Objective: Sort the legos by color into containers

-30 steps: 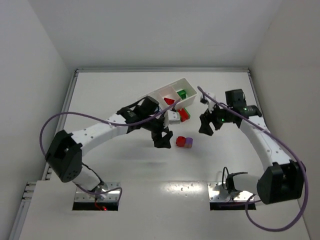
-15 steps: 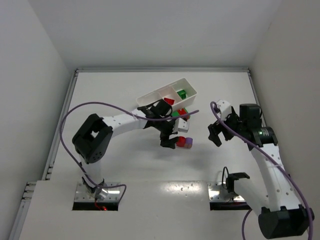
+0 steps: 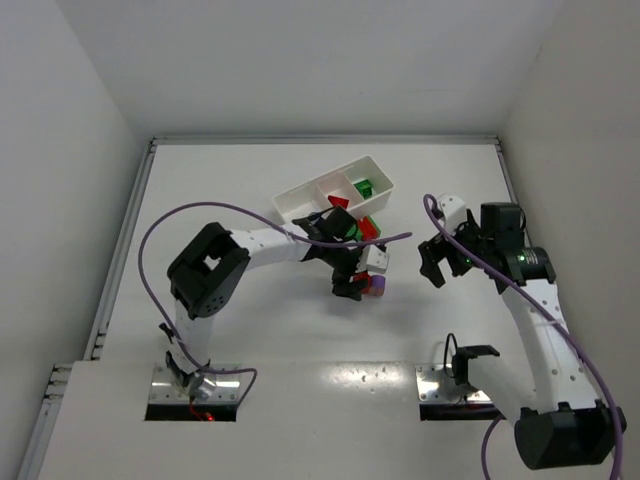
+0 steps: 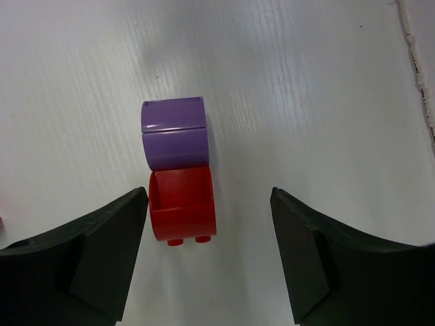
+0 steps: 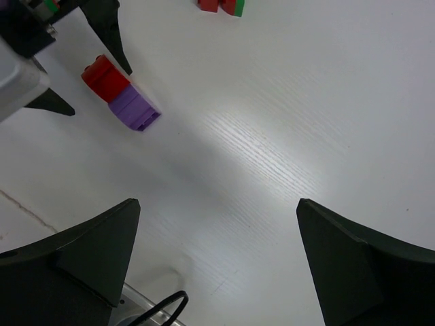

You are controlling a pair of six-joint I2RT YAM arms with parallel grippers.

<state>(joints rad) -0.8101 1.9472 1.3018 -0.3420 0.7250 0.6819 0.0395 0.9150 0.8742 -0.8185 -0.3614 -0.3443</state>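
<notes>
Overhead, tray [image 3: 298, 205]: white; red lego [image 3: 338, 201] in the middle compartment, green lego [image 3: 364, 186] in the end one.
Overhead, left gripper [image 3: 350, 287]: low at the red-purple stack [image 3: 375, 286], on the table [image 3: 450, 180] near the tray.
Overhead, right gripper [image 3: 435, 264]: well apart from that stack.
Left wrist, fingers [image 4: 95, 251]: apart, nothing clamped; one tip just beside the stack's red end, the other clear of it.
Right wrist, fingers [image 5: 81, 258]: wide apart over bare table; the stack at upper left, a red-green stack [image 5: 221, 5] at the top edge.
</notes>
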